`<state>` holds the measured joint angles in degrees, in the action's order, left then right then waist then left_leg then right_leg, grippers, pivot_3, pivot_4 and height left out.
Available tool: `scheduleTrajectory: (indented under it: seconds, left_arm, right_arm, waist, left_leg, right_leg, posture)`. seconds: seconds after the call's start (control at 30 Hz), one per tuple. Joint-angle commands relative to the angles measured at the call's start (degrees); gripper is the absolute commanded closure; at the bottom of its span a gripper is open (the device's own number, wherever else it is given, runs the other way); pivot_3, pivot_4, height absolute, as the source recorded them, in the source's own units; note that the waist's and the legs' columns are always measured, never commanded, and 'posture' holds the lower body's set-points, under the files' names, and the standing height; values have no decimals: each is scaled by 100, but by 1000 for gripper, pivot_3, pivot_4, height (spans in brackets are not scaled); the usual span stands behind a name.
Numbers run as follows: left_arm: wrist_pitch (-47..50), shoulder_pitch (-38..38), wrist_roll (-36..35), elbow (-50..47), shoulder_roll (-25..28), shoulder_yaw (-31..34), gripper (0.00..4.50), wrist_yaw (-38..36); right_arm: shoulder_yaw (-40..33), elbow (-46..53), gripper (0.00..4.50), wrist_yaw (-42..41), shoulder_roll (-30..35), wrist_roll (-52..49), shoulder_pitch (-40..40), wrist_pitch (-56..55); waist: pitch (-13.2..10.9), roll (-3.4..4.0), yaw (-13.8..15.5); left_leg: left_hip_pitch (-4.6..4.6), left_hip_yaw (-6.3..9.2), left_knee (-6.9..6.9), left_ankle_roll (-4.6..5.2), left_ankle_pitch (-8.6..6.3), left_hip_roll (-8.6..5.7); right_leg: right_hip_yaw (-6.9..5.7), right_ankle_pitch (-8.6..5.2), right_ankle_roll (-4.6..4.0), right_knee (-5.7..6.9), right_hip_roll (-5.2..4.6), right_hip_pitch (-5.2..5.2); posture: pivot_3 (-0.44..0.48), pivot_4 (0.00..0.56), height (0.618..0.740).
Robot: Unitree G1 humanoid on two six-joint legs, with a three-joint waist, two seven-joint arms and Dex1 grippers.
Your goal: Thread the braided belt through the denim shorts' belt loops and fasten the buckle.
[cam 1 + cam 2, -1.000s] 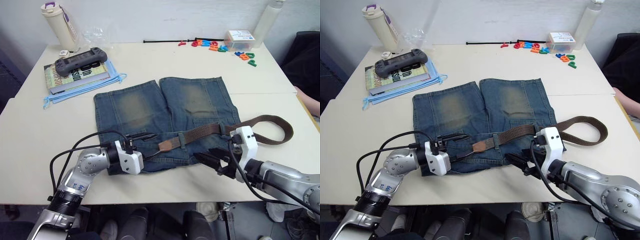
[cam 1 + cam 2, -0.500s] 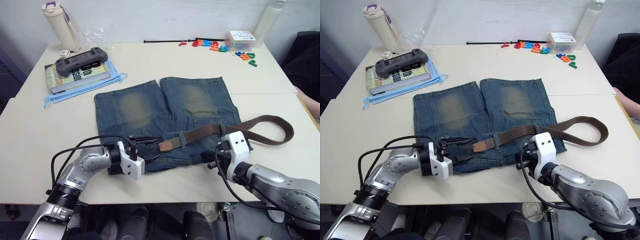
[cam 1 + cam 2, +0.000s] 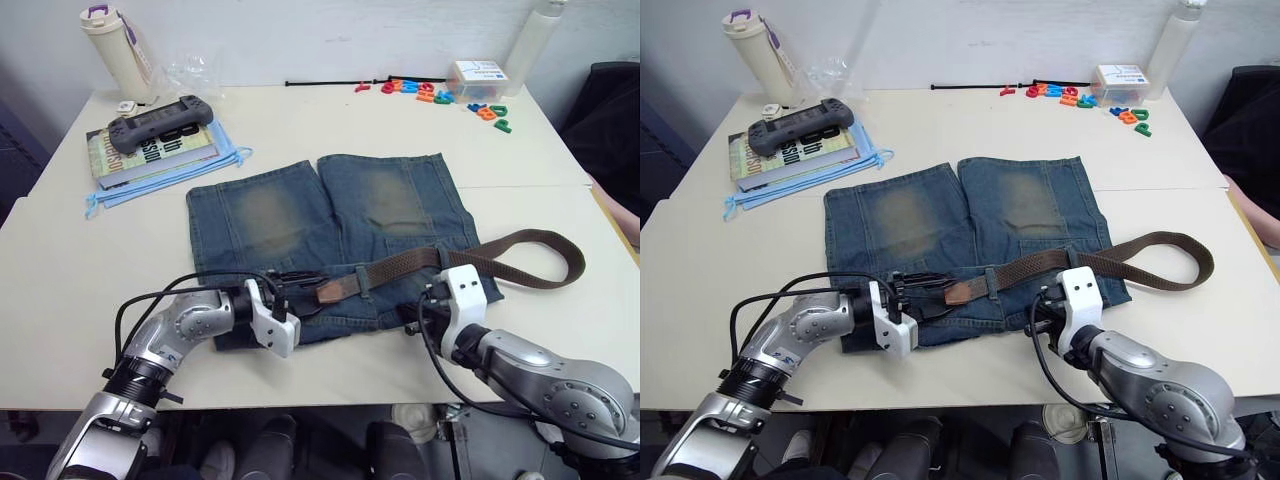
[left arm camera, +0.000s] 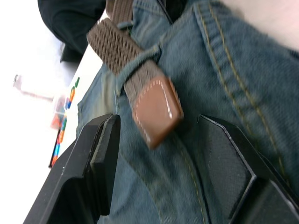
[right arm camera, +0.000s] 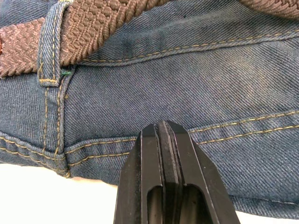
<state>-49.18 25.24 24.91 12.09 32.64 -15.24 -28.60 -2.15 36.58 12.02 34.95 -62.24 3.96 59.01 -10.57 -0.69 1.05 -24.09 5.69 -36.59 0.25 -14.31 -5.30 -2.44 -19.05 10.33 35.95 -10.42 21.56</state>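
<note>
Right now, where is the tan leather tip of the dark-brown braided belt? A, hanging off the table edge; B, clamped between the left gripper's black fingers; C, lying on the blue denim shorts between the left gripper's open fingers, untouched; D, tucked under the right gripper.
C: the tan leather tip of the braided belt lies on the denim shorts, just past a belt loop, between the left gripper's spread fingers, touching neither.

Denim shorts (image 3: pixel 330 235): coarse twill cloth, matt, faded in patches, raised tan stitching. Braided belt (image 3: pixel 480 258) shows rough woven cord, its tip smooth brown leather with a slight sheen. Left gripper (image 4: pixel 156 154) pads look matt black plastic. Table (image 3: pixel 300 120) smooth, pale, matt.
</note>
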Motion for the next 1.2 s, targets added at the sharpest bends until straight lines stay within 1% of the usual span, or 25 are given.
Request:
scheduleTrajectory:
  seconds: [0.03, 0.17, 0.2, 0.4, 0.5, 0.63, 0.73, 0.8, 0.9, 0.97, 1.0, 1.03, 1.1, 1.2]
  left_arm:
    - [-125, 111, 35, 12, 0, -60, 2386, 134]
    - [-138, 162, 84, 76, 19, -117, 4216, 190]
    - [-147, 161, 87, 82, 36, -123, 4455, 203]
    - [-179, 1, -52, -36, 279, -28, 4455, 175]
    - [-157, -231, -280, -217, 540, 76, 4455, 99]
    - [-94, -449, -423, -402, 756, 184, 4455, 87]
    - [5, -526, -526, -546, 815, 245, 4455, 57]
    - [59, -548, -561, -631, 801, 257, 4455, 43]
    - [129, -568, -569, -694, 763, 249, 4455, 29]
    - [154, -562, -558, -695, 734, 242, 4455, 34]
    - [168, -553, -552, -697, 720, 237, 4498, 35]
    - [179, -547, -549, -699, 712, 233, 4500, 36]
    - [196, -542, -549, -703, 696, 232, 4500, 39]
    - [201, -535, -552, -693, 676, 234, 4500, 37]
  right_arm:
    - [33, 151, 4500, -16, -108, -14, -30, 159]
    - [1, 152, 4500, -28, -204, 30, 9, 253]
    - [-16, 142, 4500, -23, -223, 35, 30, 278]
    - [-147, 68, 4500, 77, -302, 200, 70, 387]
    - [-371, 4, 4500, 108, -229, 336, 60, 422]
    - [-669, -55, 4500, 72, -103, 480, 56, 483]
    - [-816, -142, 4500, -14, 10, 662, 115, 532]
    - [-785, -148, 4500, -135, 99, 804, 168, 538]
    - [-769, -56, 4500, -324, 53, 774, 254, 479]
    - [-744, 91, 4500, -478, 181, 848, 280, 467]
    - [-751, 173, 4182, -571, 280, 905, 268, 445]
    - [-759, 224, 3984, -638, 342, 953, 257, 432]
    - [-737, 570, 3423, -1226, 839, 1251, 94, 113]
    - [-571, 987, 2016, -1988, 1420, 1665, -198, -333]
  waist:
    - [0, 0, -1]
    - [1, -1, -24]
    - [1, -1, -30]
    - [1, -1, -91]
    - [1, 0, -121]
    - [1, 0, -106]
    - [2, -1, -101]
    - [1, -1, -103]
    - [1, -1, -110]
    - [1, -1, -113]
    - [1, -1, -112]
    - [1, 0, -109]
    - [1, 0, -103]
    - [1, -1, -93]
  left_leg:
    - [0, 0, 0, 0, 0, 0]
    - [1, 0, 0, 0, 0, -1]
    - [1, 0, 0, 0, 0, -1]
    - [2, 1, 0, -2, 1, 0]
    - [3, 1, 0, -2, 1, 0]
    - [3, 2, 0, -2, 1, 1]
    - [3, 2, 0, -1, 1, 0]
    - [3, 2, 0, -1, 1, 0]
    - [3, 1, 0, -2, 1, 1]
    - [3, 1, 0, -2, 1, 1]
    - [3, 1, 0, -2, 1, 1]
    - [3, 1, 0, -2, 1, 0]
    - [2, 1, 0, -1, 1, 0]
    - [0, 1, -1, 0, 0, -1]
  right_leg:
    - [0, 0, 0, 0, 0, 0]
    - [0, 0, 0, 2, 1, 0]
    - [0, 0, 0, 2, 1, 0]
    - [0, 0, 0, 4, 2, 0]
    - [1, 0, 0, 4, 2, 0]
    - [1, 0, 0, 4, 0, -1]
    - [2, 0, 0, 4, 0, -2]
    - [2, 0, 0, 4, 0, -1]
    - [2, 0, 0, 5, 0, 0]
    - [2, 0, 0, 6, 1, 0]
    - [2, 0, 0, 6, 1, 0]
    - [2, 0, 0, 6, 1, 0]
    - [2, 0, 0, 5, 0, 0]
    - [0, 0, 0, 4, 0, 1]
  posture:
    - [0, 150, 714]
    - [0, 150, 714]
    - [0, 150, 714]
    - [0, 150, 714]
    - [0, 150, 714]
    - [0, 150, 714]
    - [0, 150, 714]
    - [0, 150, 714]
    - [0, 150, 714]
    - [0, 150, 714]
    - [0, 150, 714]
    - [0, 150, 714]
    - [0, 150, 714]
    - [0, 150, 714]
